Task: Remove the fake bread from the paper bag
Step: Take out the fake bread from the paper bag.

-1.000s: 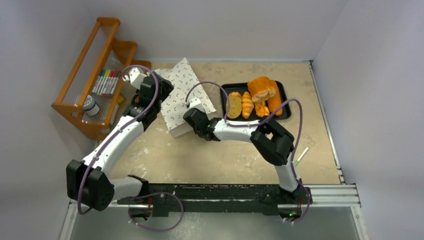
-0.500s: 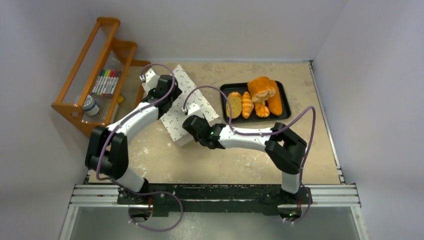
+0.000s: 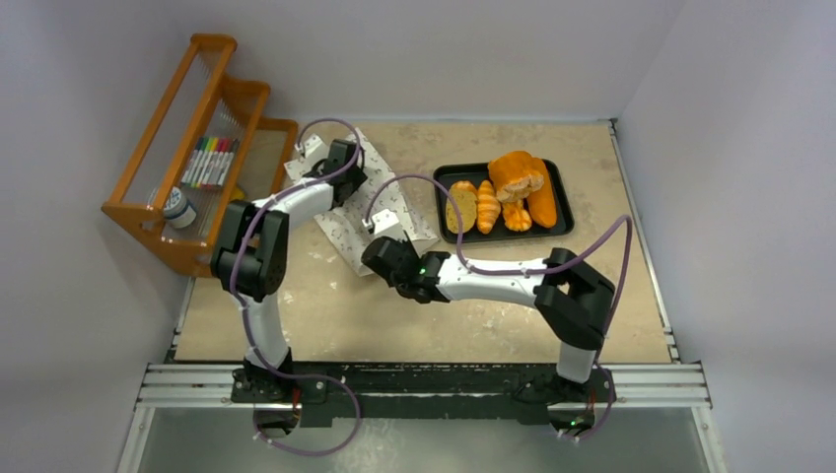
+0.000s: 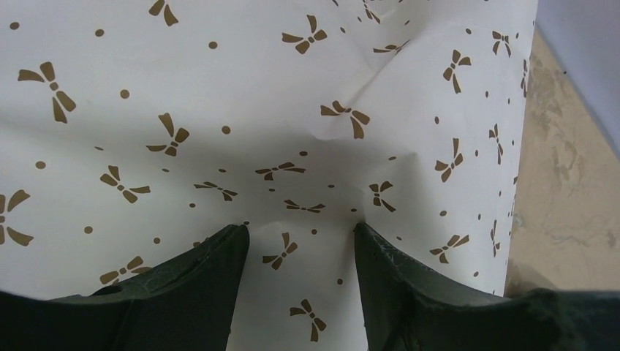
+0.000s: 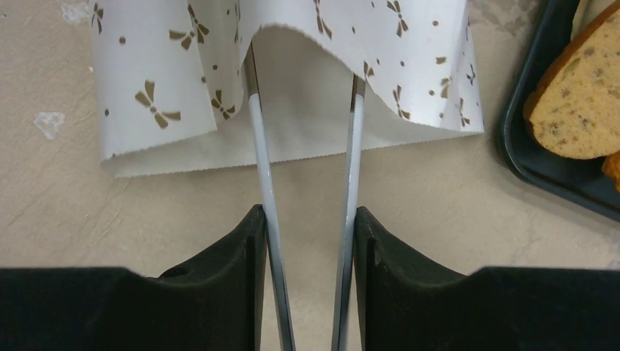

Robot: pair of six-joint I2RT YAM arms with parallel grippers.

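So the white paper bag with little brown bow marks is lying flat near the far left corner of the beige stone-look desk. It's between an orange wooden rack and a black rectangular tray.

The left pincer is pressing on the bag's far end with its fingers apart. In its wrist view the paper puckers right between the fingertips.

The right pincer sits at the bag's near edge, closed around thin silvery metal tongs. The two tong arms stand apart and run into the open mouth. The top flap drapes over the tips, so I can't tell what's inside.

All the orange and golden fake bread I can see is on the tray, well right of the bag. It's fat loaves at the far end, plus a ridged croissant and a flat speckled tan slice. The tray's corner is just beside the bag's mouth.

The rack holds a row of coloured markers and a small round tub.
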